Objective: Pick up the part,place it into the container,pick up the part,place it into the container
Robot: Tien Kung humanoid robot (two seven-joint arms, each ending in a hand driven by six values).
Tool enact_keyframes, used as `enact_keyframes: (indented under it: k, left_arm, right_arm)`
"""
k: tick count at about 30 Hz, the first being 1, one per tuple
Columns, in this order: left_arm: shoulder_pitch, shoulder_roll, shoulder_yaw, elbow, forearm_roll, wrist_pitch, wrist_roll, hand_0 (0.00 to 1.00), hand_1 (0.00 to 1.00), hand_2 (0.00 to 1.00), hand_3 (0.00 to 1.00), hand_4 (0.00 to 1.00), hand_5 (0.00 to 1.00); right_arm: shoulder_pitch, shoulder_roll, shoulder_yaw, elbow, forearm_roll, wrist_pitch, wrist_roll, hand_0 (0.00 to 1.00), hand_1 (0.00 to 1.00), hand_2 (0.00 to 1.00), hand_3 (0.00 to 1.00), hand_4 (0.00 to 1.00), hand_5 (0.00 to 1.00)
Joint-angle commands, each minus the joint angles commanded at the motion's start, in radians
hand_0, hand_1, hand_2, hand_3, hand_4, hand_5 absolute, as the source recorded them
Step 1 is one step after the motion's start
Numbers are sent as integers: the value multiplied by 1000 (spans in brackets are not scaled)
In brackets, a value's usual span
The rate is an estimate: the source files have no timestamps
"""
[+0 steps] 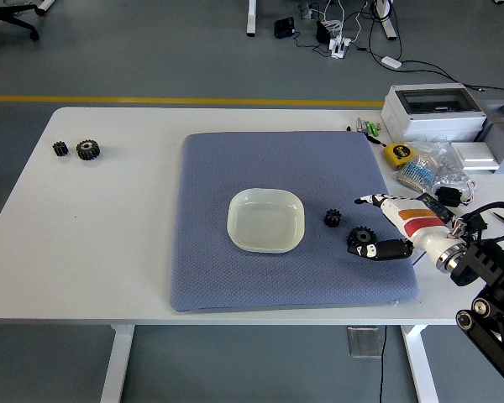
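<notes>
Two spare black gears (77, 149) lie at the white table's (109, 252) far left. A shallow white container (266, 221) sits empty mid blue mat (235, 277). Right of it lies a small black gear (333, 218); just beyond, the right hand (395, 227), fingers spread, hovers near a larger gear (362, 241) without yet pinching it. A loose grip could likely nudge either gear away

right arm (487, 294) cropped at frame's edge

Robotics lab, white table (92, 252), grey floor, floor cables (353, 34), office chair (8, 21)
</notes>
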Motion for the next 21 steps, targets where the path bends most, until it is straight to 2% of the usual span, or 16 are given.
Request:
enact_keyframes:
  k: [4,5,11,12,21]
  left_arm:
    - [0,0,-2,0,0,0,1,656,657,634,557,578,521]
    - [0,0,-1,0,-1,0,1,656,657,635,557,578,521]
    - [0,0,-1,0,-3,2,2,656,657,635,557,578,521]
    - [0,0,0,0,-3,1,2,656,656,636,558,581,525]
    - [1,0,1,0,-2,1,2,656,657,635,557,579,522]
  right_arm:
    - [9,9,-17,-15,-3,0,-3,750,758,801,805,998,471]
    - [12,10,-24,-19,0,0,-2,706,734,783,803,998,460]
    - [23,7,-45,-45,26,-6,10,706,734,783,803,998,460]
    - [24,6,-47,-47,27,-8,12,577,670,727,778,998,449]
    - [37,4,-68,-78,45,-20,7,546,649,708,756,998,446]
